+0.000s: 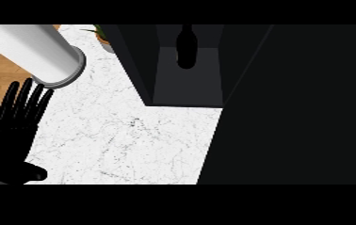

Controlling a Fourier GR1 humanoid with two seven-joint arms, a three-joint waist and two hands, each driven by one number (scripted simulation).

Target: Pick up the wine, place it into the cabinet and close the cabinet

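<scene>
- The wine (185,47) stood upright inside the cabinet (188,85), a dark bottle shape against the grey back wall, up at about twelve o'clock in the head view.
- Its base sat on the cabinet's inner floor, apart from both side walls (the neck ran up to the top of the visible scene).
- The cabinet's interior was open to view, with a dark wall on its left side at about eleven o'clock.
- A broad black panel (292,111) filled the whole three o'clock side, from the top down to the lower edge; whether it was the cabinet's door or its side could not be told.
- The left hand (20,120) showed at nine o'clock near the view's left edge, fingers (26,94) straight, slightly spread and pointing up, holding nothing.
- Its thumb (31,173) lay lower, toward eight o'clock, stuck out to the right over the counter.
- The right hand appeared nowhere, so the state of its fingers could not be told.
- A large white cylinder (42,54) with a grey rim lay tilted at ten o'clock, just above the left hand's fingertips.
- A small potted plant (102,36) peeked out at eleven o'clock, just beside the cabinet's left wall.
- The white marbled counter (125,139) spread across the centre and down to six o'clock.
</scene>
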